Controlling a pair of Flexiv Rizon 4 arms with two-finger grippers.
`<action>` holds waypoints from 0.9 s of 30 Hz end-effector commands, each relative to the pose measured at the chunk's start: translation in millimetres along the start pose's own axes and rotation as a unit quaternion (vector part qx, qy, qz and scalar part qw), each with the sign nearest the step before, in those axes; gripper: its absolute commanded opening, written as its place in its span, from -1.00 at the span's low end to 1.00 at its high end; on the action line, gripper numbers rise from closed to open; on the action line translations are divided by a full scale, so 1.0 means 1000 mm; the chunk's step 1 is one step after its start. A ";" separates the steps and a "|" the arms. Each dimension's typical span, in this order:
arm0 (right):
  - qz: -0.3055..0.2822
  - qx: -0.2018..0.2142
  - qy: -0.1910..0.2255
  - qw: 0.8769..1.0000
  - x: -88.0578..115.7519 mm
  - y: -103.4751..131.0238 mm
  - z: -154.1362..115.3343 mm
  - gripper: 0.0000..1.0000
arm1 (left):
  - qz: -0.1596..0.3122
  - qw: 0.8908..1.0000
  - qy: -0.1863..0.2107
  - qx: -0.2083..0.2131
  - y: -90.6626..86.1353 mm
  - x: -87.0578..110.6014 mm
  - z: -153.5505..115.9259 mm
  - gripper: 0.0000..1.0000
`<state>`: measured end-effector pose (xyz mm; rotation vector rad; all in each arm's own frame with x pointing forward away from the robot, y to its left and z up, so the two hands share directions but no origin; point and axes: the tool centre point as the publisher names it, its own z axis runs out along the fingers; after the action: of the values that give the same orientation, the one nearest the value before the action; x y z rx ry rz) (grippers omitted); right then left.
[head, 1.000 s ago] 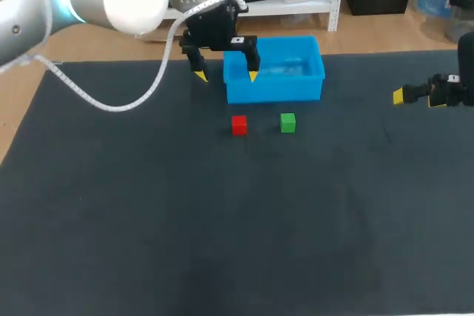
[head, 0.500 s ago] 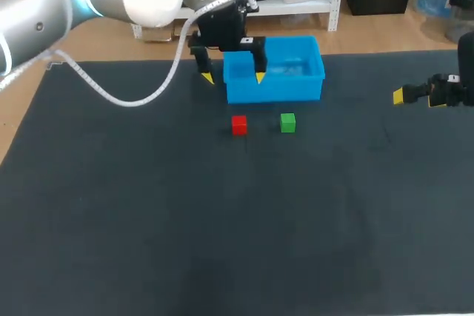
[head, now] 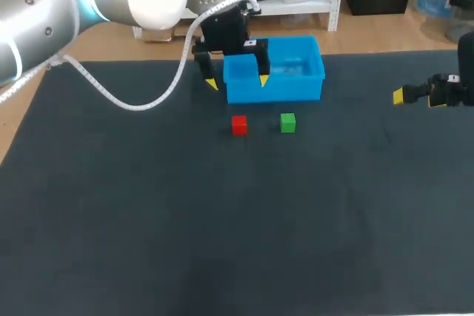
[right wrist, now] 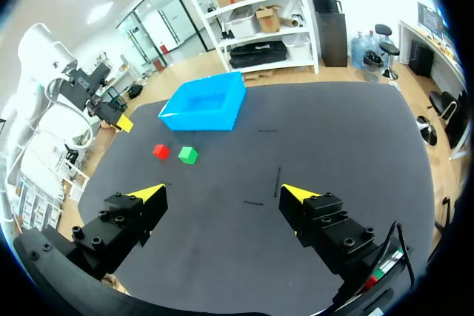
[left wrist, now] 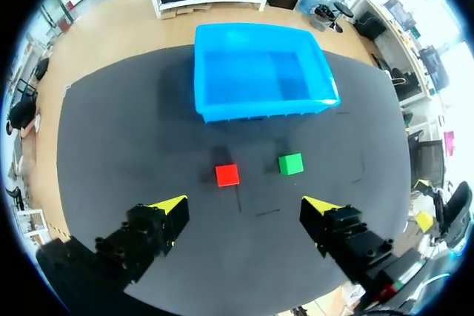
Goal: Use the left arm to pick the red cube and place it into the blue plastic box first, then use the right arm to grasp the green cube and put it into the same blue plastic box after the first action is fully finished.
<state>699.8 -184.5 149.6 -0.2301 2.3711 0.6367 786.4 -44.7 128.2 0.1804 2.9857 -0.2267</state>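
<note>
The red cube [head: 238,124] and the green cube [head: 288,122] sit side by side on the dark mat, just in front of the blue plastic box [head: 275,69]. My left gripper [head: 238,82] hangs open above the box's near left corner, empty. In the left wrist view the red cube [left wrist: 227,175] and the green cube [left wrist: 290,163] lie ahead of my left gripper [left wrist: 247,206], with the blue box [left wrist: 259,70] beyond them. My right gripper [head: 412,95] is open at the table's right edge, far from both cubes. The right wrist view shows its open fingers [right wrist: 218,196], the red cube [right wrist: 161,151], the green cube [right wrist: 187,155] and the blue box [right wrist: 204,110].
The dark mat [head: 222,220] covers the whole table, with wide bare space in front of the cubes. My left arm's white cable [head: 133,101] loops down over the mat's far left part.
My left gripper has shifted slightly to the right and a little nearer, along the box's left front corner. The right arm and both cubes have stayed put.
</note>
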 end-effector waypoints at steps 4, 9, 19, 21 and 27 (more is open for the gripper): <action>0.000 0.000 0.001 1.000 0.000 0.000 0.000 1.00 | -0.005 1.000 0.007 -0.005 -0.001 0.002 0.006 1.00; 0.000 0.000 0.001 1.000 0.000 0.000 0.000 1.00 | -0.006 1.000 0.016 -0.010 0.001 0.005 0.014 1.00; 0.000 0.000 0.001 1.000 0.000 0.000 0.000 1.00 | -0.006 0.999 0.029 -0.013 0.000 0.008 0.026 1.00; 0.000 0.000 0.001 1.000 0.000 0.000 0.000 1.00 | -0.006 0.999 0.031 -0.013 0.001 0.008 0.029 1.00; 0.000 0.000 0.001 1.000 0.000 0.000 0.000 1.00 | -0.007 0.999 0.036 -0.015 0.001 0.008 0.037 1.00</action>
<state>699.8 -184.5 149.6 -0.2301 2.3712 0.6367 777.6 -45.7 93.3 0.1643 3.0492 -0.1874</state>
